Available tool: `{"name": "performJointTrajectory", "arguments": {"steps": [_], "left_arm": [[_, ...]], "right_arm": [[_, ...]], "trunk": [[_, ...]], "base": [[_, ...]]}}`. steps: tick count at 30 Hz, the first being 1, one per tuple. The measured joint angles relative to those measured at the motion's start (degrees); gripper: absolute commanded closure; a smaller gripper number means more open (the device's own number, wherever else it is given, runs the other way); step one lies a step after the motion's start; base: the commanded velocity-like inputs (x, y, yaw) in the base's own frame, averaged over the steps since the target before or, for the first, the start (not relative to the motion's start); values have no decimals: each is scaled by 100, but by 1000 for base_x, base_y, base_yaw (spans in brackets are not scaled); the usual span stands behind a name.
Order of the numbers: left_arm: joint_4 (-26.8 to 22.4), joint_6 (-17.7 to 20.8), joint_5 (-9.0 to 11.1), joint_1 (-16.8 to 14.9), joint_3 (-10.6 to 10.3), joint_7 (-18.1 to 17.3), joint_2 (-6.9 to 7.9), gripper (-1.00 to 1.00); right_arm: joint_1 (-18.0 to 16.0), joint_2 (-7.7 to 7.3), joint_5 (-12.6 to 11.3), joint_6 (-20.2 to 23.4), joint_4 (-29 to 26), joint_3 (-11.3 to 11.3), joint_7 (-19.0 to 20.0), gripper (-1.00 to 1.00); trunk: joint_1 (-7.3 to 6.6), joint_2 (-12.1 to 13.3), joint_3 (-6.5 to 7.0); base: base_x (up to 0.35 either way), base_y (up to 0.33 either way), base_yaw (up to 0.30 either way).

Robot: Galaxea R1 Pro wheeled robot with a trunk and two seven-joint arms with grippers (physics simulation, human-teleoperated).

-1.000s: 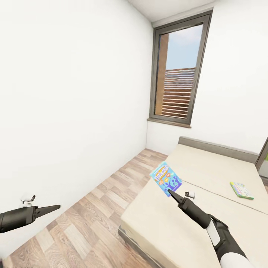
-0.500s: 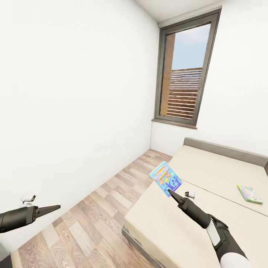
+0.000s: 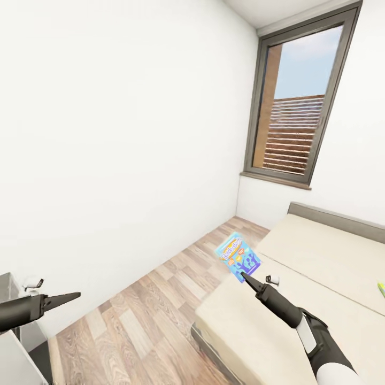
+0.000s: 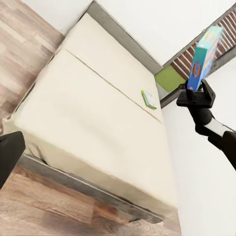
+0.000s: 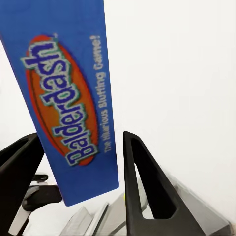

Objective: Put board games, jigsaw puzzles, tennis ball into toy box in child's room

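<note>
R end effector (image 3: 241,274) clamped on blue Balderdash board game (image 3: 238,256), held in air above bed (image 3: 299,299) near its foot edge. Green game box (image 4: 149,99) lies by bed's far side edge. L end effector (image 3: 72,295) fingers wide apart, over floor (image 3: 160,289).

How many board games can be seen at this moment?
2. The blue Balderdash box is held up in the right end effector; a green board game lies flat on the bed near its far side. Others may be out of frame.
</note>
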Motion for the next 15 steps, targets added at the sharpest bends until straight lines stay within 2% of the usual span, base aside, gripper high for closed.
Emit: {"name": "performJointTrajectory", "arguments": {"steps": [3, 4, 6, 15], "left_arm": [[3, 1, 1, 4, 242, 0, 45, -100], [4, 2, 0, 5, 384, 1, 61, -100], [4, 2, -4, 6, 466, 0, 69, -100], [5, 2, -9, 6, 541, 0, 72, -100]], "right_arm": [[0, 0, -1, 2, 0, 0, -8, 100], [0, 0, 2, 2, 0, 0, -11, 100], [0, 0, 3, 2, 0, 0, -15, 100], [0, 0, 7, 3, 1, 1, -316, 100]], "trunk": [[0, 0, 0], [0, 0, 0], [0, 0, 0], [0, 0, 0]], "base": [[0, 0, 281], [0, 0, 281], [0, 0, 281], [0, 0, 281]]}}
